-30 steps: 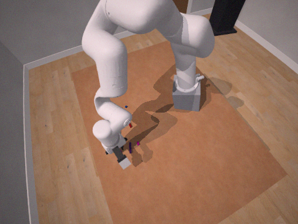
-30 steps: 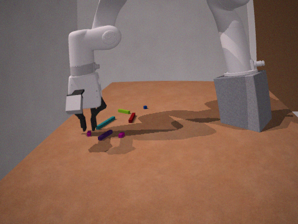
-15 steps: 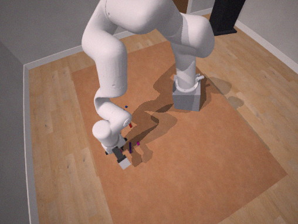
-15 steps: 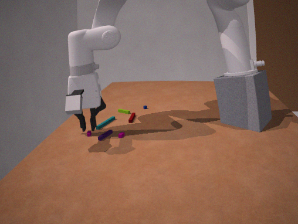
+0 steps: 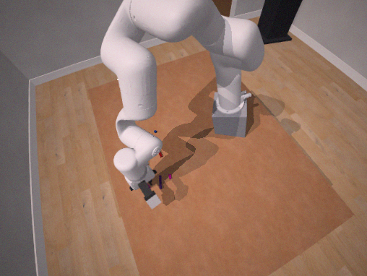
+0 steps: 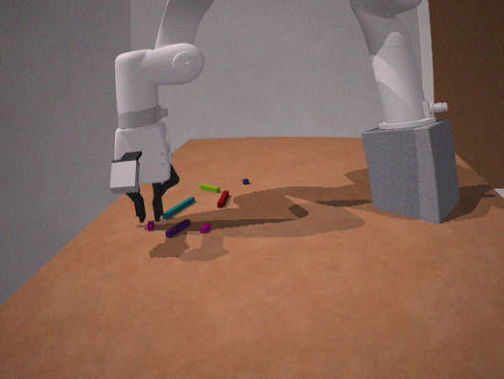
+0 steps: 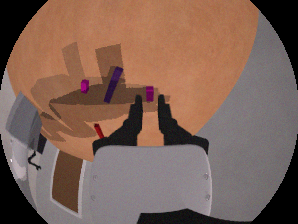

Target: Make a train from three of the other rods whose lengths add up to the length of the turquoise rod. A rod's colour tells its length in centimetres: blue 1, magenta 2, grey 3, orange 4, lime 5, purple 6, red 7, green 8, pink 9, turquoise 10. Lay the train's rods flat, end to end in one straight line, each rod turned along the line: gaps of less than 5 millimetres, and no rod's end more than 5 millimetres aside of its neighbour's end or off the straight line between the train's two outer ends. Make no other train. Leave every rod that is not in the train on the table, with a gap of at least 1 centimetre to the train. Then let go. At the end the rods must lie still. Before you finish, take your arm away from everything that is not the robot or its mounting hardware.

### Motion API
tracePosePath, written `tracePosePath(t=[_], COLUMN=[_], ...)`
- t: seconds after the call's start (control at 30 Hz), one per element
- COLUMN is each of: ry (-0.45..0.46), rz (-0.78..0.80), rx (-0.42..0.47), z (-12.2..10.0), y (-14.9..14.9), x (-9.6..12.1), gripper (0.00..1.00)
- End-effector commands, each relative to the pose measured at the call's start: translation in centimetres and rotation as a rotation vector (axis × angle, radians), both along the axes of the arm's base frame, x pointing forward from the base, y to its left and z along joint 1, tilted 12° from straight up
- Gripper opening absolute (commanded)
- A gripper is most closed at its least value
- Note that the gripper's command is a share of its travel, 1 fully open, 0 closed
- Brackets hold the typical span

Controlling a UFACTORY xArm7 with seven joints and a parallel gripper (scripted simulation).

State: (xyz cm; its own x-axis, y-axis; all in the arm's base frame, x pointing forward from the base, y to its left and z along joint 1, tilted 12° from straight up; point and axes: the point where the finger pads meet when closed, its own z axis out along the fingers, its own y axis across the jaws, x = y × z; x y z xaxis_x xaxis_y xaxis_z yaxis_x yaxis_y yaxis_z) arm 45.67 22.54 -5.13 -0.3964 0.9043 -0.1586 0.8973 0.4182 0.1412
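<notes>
Gripper hangs low over the table, fingers narrowed and holding nothing, just above a magenta rod, likely to shift it toward the purple rod and second magenta rod for a 2+6+2 train; turquoise rod lies just behind.

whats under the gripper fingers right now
Just below and past the fingertips of the gripper a short magenta rod lies flat on the table. Nothing shows between the fingers. Whether the tips touch the rod or the table cannot be told.
</notes>
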Motion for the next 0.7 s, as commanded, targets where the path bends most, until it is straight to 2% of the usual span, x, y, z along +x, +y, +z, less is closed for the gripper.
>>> tracePosePath(t=[0.0, 0.67], ry=[-0.003, -0.003], rz=[0.001, 0.001], rx=[0.002, 0.002], z=[0.15, -0.08], y=[0.12, 0.1], x=[0.11, 0.16], gripper=[0.24, 0.24])
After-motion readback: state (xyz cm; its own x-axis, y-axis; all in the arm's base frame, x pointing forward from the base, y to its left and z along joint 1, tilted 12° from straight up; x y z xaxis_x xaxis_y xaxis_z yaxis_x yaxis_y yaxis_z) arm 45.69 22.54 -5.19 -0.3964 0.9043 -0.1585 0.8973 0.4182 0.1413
